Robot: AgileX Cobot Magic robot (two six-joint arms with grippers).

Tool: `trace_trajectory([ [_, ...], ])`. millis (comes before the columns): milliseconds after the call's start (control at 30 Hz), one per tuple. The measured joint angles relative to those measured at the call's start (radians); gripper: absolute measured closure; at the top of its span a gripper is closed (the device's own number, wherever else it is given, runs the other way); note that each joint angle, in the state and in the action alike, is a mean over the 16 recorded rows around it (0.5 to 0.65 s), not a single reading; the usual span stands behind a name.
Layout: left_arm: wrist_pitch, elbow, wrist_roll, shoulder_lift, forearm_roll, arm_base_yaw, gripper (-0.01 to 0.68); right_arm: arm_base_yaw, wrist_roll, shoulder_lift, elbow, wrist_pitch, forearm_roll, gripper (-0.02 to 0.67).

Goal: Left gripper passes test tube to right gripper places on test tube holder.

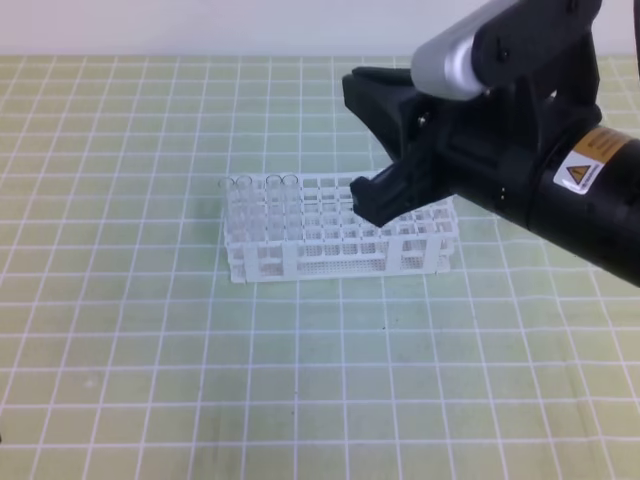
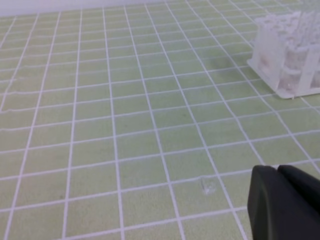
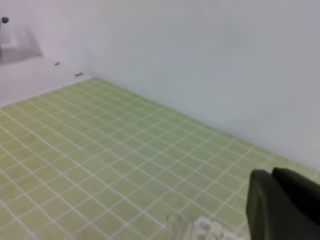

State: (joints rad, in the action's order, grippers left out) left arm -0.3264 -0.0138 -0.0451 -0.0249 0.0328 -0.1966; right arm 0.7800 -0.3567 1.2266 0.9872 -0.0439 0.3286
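Green gridded desk (image 1: 120,380). Right end effector (image 1: 375,205), closed and apparently empty, hovers above the test tube holder (image 1: 340,245); left end effector (image 2: 280,200) closed, empty. Beside it, clear tubes (image 1: 262,205) look light, slick and breakable: grip mid-length, gently.

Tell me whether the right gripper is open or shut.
Shut. In the right wrist view the right gripper's two black fingers stand together with only a thin seam between; no tube visible.
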Motion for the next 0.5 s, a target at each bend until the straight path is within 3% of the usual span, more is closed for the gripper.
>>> trace_trajectory([
  [233, 0.002, -0.001, 0.000, 0.000, -0.009, 0.000, 0.675, -0.120, 0.000, -0.145, -0.106, 0.088, 0.006, 0.662],
  [500, 0.002, -0.001, -0.003, -0.002, -0.027, 0.000, 0.675, -0.397, 0.000, -0.481, -0.409, 0.157, 0.050, 0.662],
])
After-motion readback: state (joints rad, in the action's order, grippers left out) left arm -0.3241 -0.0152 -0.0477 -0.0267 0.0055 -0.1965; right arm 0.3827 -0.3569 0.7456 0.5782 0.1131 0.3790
